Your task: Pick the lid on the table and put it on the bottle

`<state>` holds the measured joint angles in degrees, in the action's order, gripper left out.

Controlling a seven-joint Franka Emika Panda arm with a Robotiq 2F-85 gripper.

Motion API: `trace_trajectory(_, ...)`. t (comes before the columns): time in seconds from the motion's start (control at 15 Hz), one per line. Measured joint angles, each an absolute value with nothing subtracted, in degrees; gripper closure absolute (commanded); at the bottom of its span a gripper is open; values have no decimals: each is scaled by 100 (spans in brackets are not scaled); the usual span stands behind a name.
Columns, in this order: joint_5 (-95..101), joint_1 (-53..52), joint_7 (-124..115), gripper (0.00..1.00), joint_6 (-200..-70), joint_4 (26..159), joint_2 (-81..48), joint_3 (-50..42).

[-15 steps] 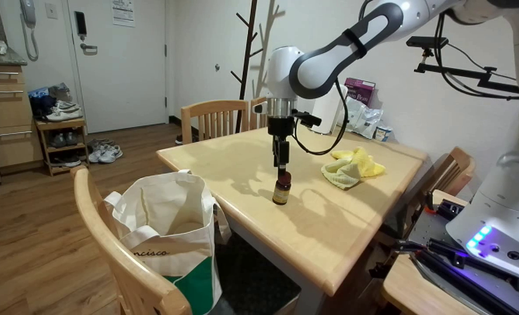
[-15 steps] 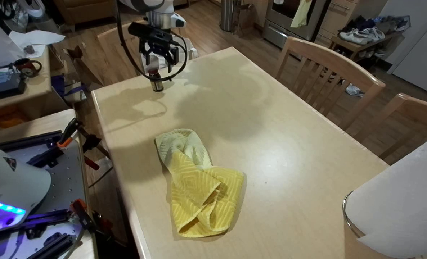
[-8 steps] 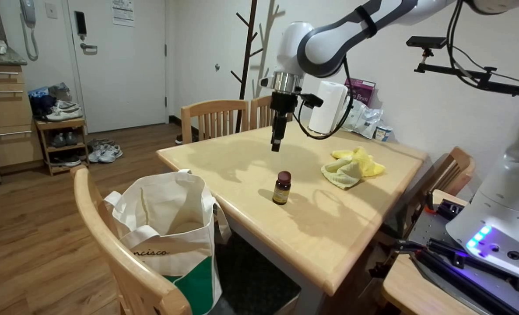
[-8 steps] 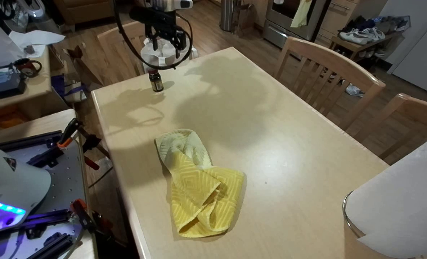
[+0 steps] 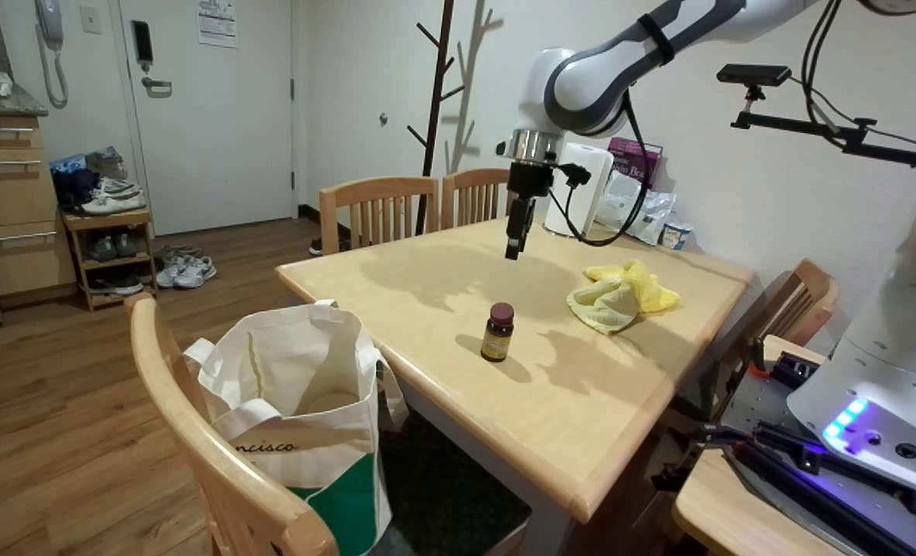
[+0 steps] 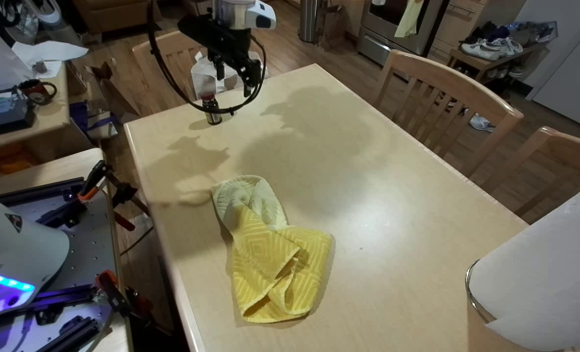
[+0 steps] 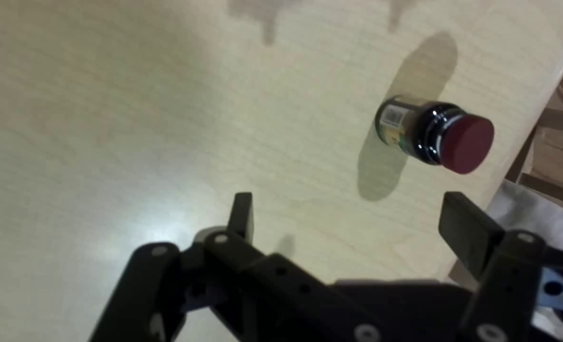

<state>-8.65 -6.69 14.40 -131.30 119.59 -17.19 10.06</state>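
Note:
The small dark bottle [image 5: 496,340] stands upright on the table, with a yellow label. The dark red lid [image 5: 502,312] sits on top of it. Both show in the wrist view, bottle [image 7: 410,124] and lid [image 7: 466,144], beyond the fingertips. In an exterior view a cable partly crosses the bottle [image 6: 214,119] and lid [image 6: 208,97]. My gripper [image 5: 513,253] is in the air above the table, tilted, apart from the bottle, on the side toward the far chairs. In the wrist view my gripper [image 7: 347,209] has its fingers wide apart with nothing between them.
A crumpled yellow cloth [image 6: 280,264] lies on the table [image 5: 396,278]. A paper towel roll [image 6: 544,274] stands at the table's far end, near bags and a purple box [image 5: 634,161]. A white tote bag [image 5: 296,371] rests on a chair by the table edge close to the bottle.
My gripper has risen from around the lid and moved away from the bottle toward the table's middle, tilting as it went. The bottle and lid stand in the same place.

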Motion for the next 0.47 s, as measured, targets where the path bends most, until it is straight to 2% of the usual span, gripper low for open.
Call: trace_trajectory(0.47,38,-708,1402,0,-11971,11947,-1651,762)
